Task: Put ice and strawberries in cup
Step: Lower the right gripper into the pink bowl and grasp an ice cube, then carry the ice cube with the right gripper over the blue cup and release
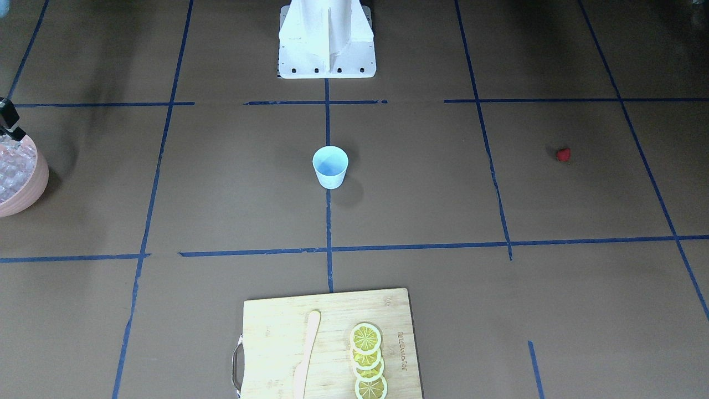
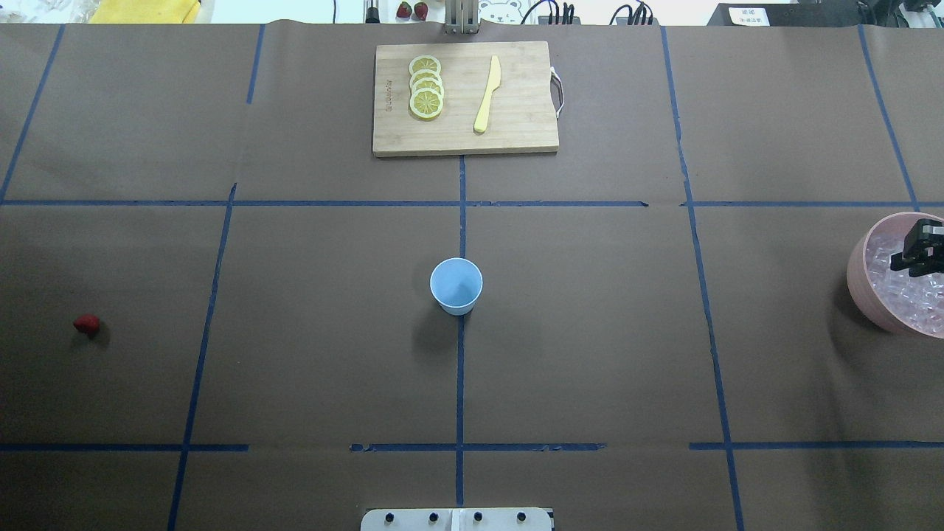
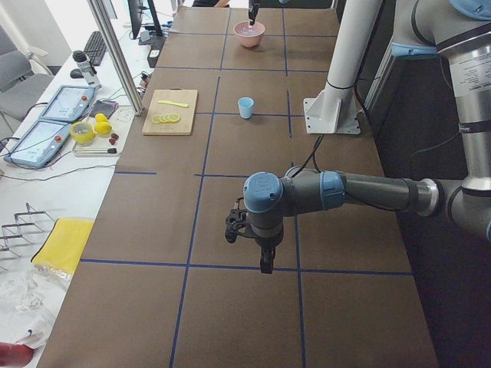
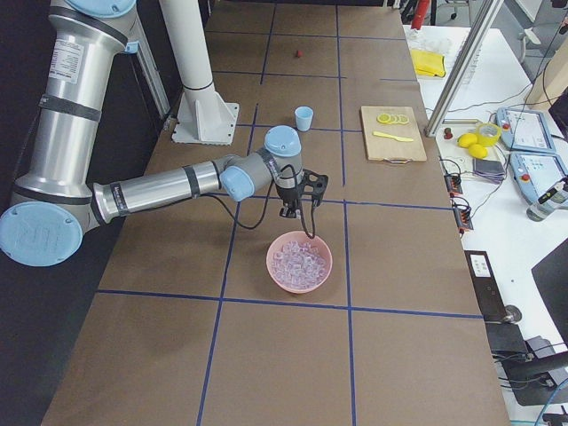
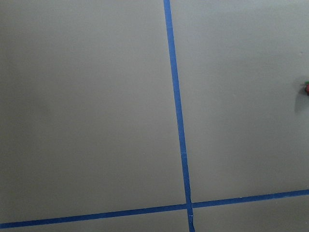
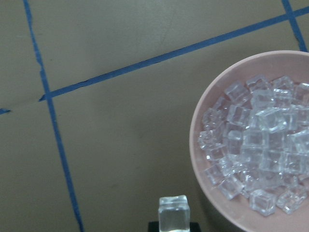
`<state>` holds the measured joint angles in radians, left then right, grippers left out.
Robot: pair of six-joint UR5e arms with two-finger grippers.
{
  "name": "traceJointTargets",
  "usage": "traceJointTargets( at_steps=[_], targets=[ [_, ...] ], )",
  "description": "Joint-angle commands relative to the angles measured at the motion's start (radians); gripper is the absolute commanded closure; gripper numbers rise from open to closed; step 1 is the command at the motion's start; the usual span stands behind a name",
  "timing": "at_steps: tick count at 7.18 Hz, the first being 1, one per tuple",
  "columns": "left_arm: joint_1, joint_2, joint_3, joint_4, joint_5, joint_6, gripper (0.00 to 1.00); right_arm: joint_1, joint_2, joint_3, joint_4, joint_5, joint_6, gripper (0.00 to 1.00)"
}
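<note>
The pale-blue cup (image 2: 456, 286) stands upright at the table's centre, also in the front view (image 1: 330, 166). One red strawberry (image 2: 87, 324) lies alone on the robot's left side, also at the right edge of the left wrist view (image 5: 306, 90). The ice (image 6: 260, 145) fills a pink bowl (image 2: 857, 284) at the far right. My right gripper (image 2: 918, 251) is over the bowl's near rim, shut on one ice cube (image 6: 174, 212). My left gripper (image 3: 265, 264) hangs above bare table, far from the strawberry; I cannot tell whether it is open or shut.
A wooden cutting board (image 2: 516, 125) at the far middle holds several lemon slices (image 2: 426, 87) and a yellow knife (image 2: 487, 96). The robot's white base (image 1: 327, 44) stands at the near edge. Blue tape lines cross the brown table.
</note>
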<state>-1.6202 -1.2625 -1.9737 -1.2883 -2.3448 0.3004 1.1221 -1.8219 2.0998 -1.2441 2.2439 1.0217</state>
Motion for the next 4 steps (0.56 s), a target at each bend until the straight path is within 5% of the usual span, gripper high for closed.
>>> traceJointTargets(
  at_steps=[1, 4],
  targets=[
    [-0.001, -0.001, -0.014, -0.008, -0.048, 0.009, 0.0, -0.078, 0.042, 0.077, 0.003, 0.028, 0.116, 0.99],
    [0.002, 0.002, -0.037, -0.011, -0.051, 0.009, 0.0, -0.362, 0.339, 0.074, -0.005, -0.015, 0.536, 0.98]
  ],
)
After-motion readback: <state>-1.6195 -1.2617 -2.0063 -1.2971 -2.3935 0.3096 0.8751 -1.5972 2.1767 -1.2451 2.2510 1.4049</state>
